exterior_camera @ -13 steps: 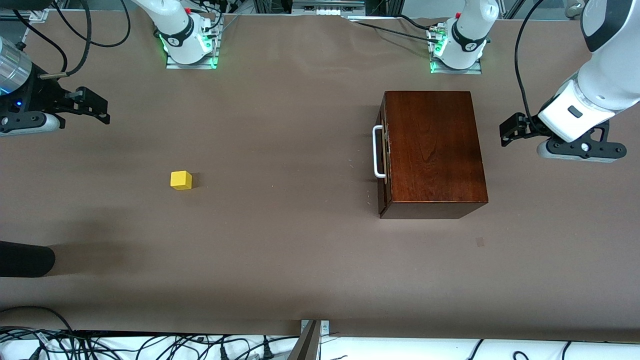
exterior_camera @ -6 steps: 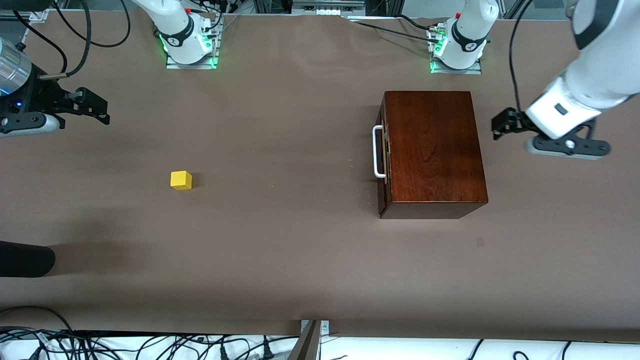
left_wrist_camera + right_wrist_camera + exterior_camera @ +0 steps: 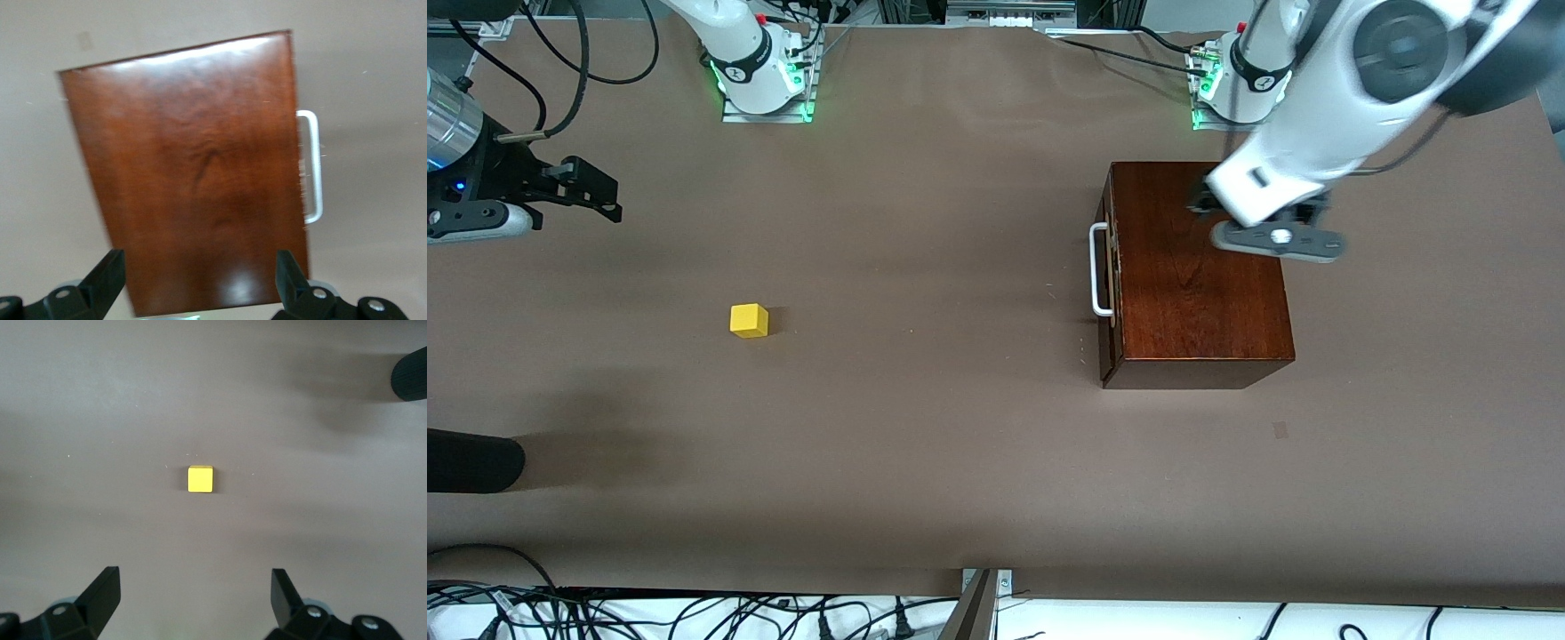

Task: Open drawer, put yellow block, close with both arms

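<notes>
One change matters in the last second: the left arm has swung in from the table at the left arm's end and now hangs over the wooden box. Nothing else has moved.

Starting nearest the front camera, the yellow block (image 3: 749,320) lies alone on the brown table (image 3: 925,427), at about nine o'clock from the table's middle and well apart from the box. It is untouched.

At about three o'clock stands the wooden box (image 3: 1192,293). Its drawer (image 3: 1107,276) is fully shut, and the white handle (image 3: 1099,269) faces nine o'clock, toward the block.

The left gripper (image 3: 199,268) is over the box lid, toward the lid's one o'clock corner, and points straight down. Its fingers (image 3: 110,270) are spread wide and hold nothing. I judge this to be a pass on the way to the handle, so opening has only begun as an approach; the gripper must still travel on toward nine o'clock and drop to handle height.

The right gripper (image 3: 605,197) waits over bare table at the right arm's end, at about ten o'clock from the block. It is wide open and empty, and its wrist camera looks down on the block.
</notes>
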Controlling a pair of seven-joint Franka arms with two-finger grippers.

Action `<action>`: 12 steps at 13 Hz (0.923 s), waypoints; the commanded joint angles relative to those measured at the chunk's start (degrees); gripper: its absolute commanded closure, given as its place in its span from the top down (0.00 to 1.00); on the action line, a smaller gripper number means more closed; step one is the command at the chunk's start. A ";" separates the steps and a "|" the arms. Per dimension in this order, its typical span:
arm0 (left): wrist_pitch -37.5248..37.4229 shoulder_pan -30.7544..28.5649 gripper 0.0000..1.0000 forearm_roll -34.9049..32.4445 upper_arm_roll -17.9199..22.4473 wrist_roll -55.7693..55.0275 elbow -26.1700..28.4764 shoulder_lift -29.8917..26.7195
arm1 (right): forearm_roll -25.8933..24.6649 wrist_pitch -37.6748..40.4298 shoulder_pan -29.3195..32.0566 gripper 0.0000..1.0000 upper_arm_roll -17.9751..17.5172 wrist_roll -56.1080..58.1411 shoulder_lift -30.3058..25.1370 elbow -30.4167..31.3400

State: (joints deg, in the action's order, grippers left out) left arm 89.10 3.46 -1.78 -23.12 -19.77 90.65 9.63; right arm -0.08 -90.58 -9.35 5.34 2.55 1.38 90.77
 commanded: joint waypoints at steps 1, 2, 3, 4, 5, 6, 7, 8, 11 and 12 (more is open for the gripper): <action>5.18 -0.21 1.00 0.47 -6.56 -9.54 -1.35 5.99 | -0.53 0.05 0.12 1.00 0.11 -0.61 0.55 -1.21; 7.55 1.19 1.00 0.28 -7.28 -12.63 -1.09 7.58 | -0.53 0.05 0.12 1.00 0.28 -0.61 0.64 -1.21; 9.32 2.16 1.00 0.28 -7.29 -13.61 -1.00 9.16 | -0.53 -0.38 0.12 1.00 0.29 -0.53 0.64 -1.21; 10.47 2.60 1.00 0.37 -7.37 -13.80 -0.91 10.74 | -0.53 -0.74 0.12 1.00 0.29 -0.53 0.64 -1.12; 11.87 4.00 1.00 0.28 -7.29 -13.89 -0.82 12.15 | -0.53 -0.83 0.12 1.00 0.29 -0.53 0.64 -1.21; 13.36 4.97 1.00 -0.07 -7.20 -14.67 -0.39 13.21 | -0.53 -1.44 0.12 1.00 0.37 -0.53 0.90 -1.21; 14.86 6.11 1.00 -1.63 -7.29 -16.33 0.49 14.00 | -0.44 -1.97 0.12 1.00 0.90 -0.53 0.91 -1.21; 16.00 7.78 1.00 -4.35 -7.20 -17.83 1.72 14.62 | -0.18 -2.32 0.12 1.00 1.08 -0.53 1.08 -1.21; 16.54 11.04 1.00 -12.53 -7.29 -21.69 2.43 17.96 | -0.53 -5.13 0.20 1.00 1.16 -0.44 1.78 -1.30; 16.54 11.39 1.00 -14.12 -7.29 -22.32 2.52 18.66 | -0.62 -5.83 0.29 1.00 1.17 -0.44 1.78 -1.30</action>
State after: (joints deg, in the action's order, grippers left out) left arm 105.14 14.10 -12.48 -30.31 -40.15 93.03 27.30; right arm -0.08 -95.65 -9.32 6.51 2.51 2.52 90.77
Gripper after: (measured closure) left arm 0.000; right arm 0.000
